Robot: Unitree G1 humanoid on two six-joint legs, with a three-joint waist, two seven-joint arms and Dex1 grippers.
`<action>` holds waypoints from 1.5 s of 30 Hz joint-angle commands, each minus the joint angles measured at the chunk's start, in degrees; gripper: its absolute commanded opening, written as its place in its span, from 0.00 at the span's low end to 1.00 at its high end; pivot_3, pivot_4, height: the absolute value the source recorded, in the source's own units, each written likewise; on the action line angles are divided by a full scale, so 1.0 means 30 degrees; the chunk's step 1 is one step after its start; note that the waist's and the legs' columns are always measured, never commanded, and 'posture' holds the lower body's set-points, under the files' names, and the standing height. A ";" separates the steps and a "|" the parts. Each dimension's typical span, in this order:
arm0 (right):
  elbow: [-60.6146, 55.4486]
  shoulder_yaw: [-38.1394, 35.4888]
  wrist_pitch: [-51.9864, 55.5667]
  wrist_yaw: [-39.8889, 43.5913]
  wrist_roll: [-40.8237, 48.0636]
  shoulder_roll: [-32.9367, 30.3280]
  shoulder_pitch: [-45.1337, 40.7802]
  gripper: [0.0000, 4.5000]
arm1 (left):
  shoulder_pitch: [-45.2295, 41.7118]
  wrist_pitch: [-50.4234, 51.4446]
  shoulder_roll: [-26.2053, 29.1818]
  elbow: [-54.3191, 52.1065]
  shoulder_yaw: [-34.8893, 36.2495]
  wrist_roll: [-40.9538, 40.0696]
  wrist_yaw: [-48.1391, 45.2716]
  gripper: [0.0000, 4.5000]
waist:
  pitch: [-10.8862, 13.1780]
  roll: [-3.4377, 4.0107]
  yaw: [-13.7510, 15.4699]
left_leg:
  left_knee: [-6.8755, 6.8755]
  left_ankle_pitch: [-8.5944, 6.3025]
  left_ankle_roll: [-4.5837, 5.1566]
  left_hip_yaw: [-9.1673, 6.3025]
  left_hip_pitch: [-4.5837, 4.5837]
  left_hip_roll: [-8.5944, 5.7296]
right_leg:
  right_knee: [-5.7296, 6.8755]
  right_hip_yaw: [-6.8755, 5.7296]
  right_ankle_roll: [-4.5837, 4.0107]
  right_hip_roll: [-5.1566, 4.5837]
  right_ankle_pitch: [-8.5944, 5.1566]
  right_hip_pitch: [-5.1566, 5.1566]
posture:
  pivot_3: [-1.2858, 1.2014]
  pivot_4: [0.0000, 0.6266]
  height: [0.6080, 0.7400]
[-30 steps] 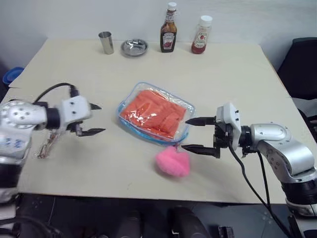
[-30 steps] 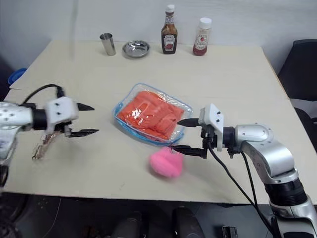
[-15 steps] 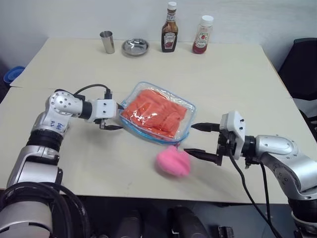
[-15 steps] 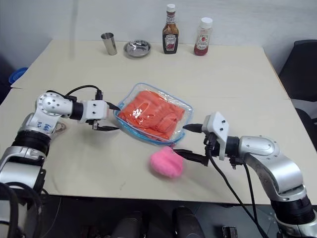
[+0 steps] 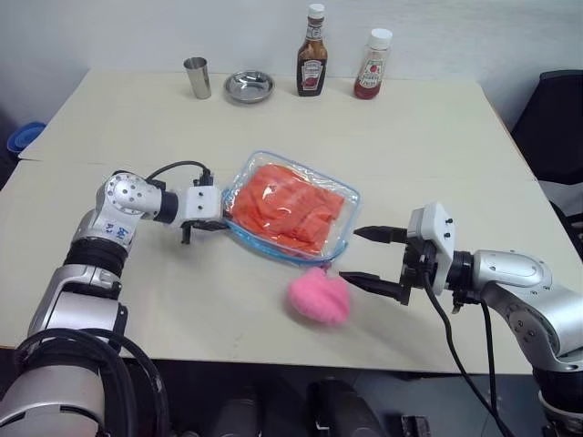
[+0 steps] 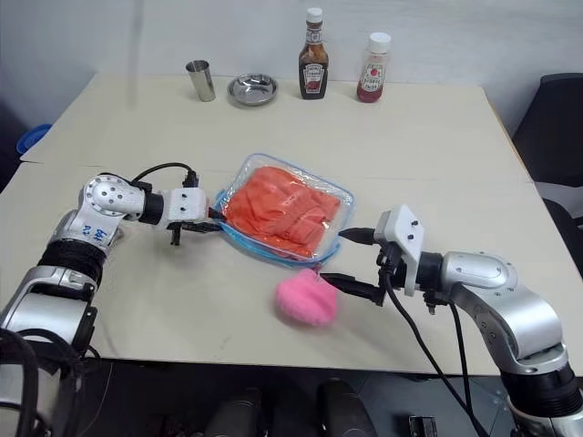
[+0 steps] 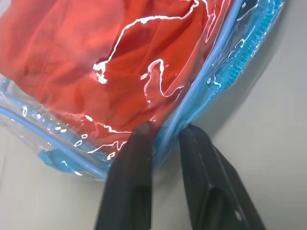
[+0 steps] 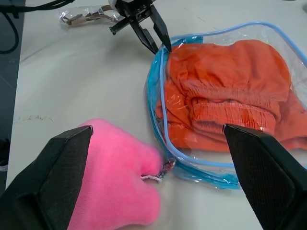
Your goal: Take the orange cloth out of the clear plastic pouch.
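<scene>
Left wrist view has our left tool [image 7: 163, 132] clenched on the blue-trimmed clear plastic pouch [image 5: 339, 195]; its rumpled bright orange cloth [image 5: 290, 205] lies inside on the worktop [image 5: 410, 137]. Right tool [image 5: 367, 258] gapes nearby, needing the opening next.

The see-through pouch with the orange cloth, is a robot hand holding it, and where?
Yes. The left gripper pinches the clear plastic pouch by its blue edge trim. The right gripper holds nothing.

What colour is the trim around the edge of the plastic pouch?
Light blue, clearest in the right wrist view on the clear plastic pouch.
</scene>
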 commanded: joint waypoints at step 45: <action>-0.1324 -0.2443 -0.0353 0.2827 0.0004 -0.4178 0.5224 1.00 | 0.7187 1.8323 0.2499 -2.1710 0.4030 -1.1276 -0.0033 0.77 | 0.0000 -0.0001 0.0075 | -0.0001 -0.0001 0.0004 -0.0050 0.0031 -0.0004 | -0.0070 0.0011 0.0001 0.0030 0.0000 0.0099 | 0.52 0.24 1.00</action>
